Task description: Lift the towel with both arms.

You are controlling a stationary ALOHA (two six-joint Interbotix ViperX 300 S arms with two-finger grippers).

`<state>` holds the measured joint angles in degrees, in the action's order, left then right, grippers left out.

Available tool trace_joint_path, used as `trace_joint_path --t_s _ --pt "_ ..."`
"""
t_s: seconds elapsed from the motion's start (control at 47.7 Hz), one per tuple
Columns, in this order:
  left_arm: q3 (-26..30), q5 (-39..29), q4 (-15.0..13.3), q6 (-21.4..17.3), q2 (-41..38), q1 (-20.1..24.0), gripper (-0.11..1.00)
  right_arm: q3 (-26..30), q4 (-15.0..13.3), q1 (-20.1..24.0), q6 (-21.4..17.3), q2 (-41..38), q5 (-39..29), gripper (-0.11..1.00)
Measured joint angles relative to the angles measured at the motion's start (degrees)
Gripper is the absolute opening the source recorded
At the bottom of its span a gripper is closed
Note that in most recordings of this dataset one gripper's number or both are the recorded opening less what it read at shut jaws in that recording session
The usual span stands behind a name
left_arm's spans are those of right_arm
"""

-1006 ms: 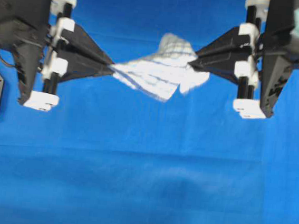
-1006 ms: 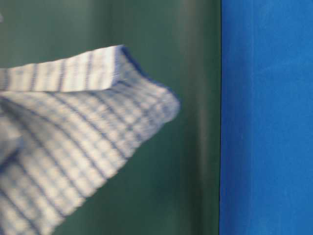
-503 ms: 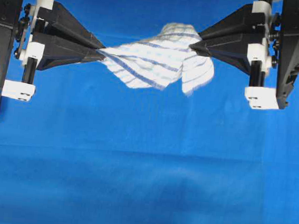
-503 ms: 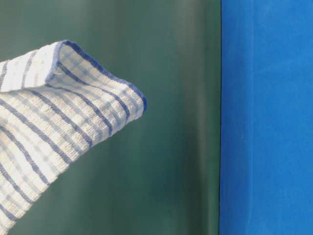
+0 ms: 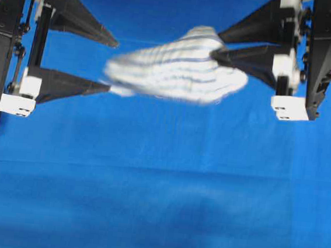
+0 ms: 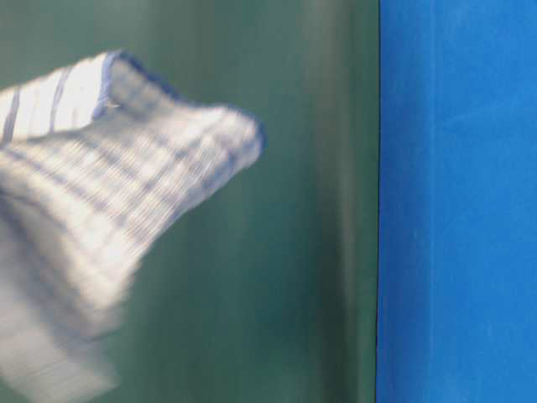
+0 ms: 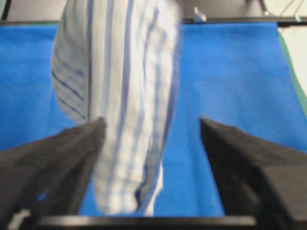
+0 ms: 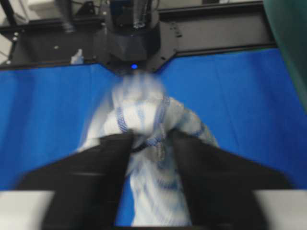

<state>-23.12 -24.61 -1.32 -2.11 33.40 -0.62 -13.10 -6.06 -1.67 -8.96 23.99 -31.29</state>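
left hand (image 5: 110,62) spread wide, fingers well apart, nothing clamped between them. right hand (image 5: 217,42) parted too, though less so. towel (image 5: 176,71) blurred, bunched between the two hands above the blue desk (image 5: 159,188); one end touching the lower finger of the left hand, the other end lying against the lower finger of the right hand. cannot tell whether the right hand still pinches any cloth. in the left wrist view, towel (image 7: 120,110) hanging loose between the open fingers.
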Motion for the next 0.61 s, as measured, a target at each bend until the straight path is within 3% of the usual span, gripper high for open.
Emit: trace_joint_path --t_s 0.084,0.377,0.608 --pt "-0.44 0.0 0.0 0.0 0.0 0.0 0.88 0.0 -1.67 0.0 -0.62 -0.18 -0.7 0.69" --pt "-2.9 0.53 0.0 0.53 -0.26 0.0 0.87 -0.88 -2.99 0.0 -1.05 -0.44 -2.02 0.65" --pt "-8.44 7.03 -0.09 0.97 -3.69 -0.09 0.87 -7.29 -2.99 0.0 -2.64 -0.44 -2.29 0.65"
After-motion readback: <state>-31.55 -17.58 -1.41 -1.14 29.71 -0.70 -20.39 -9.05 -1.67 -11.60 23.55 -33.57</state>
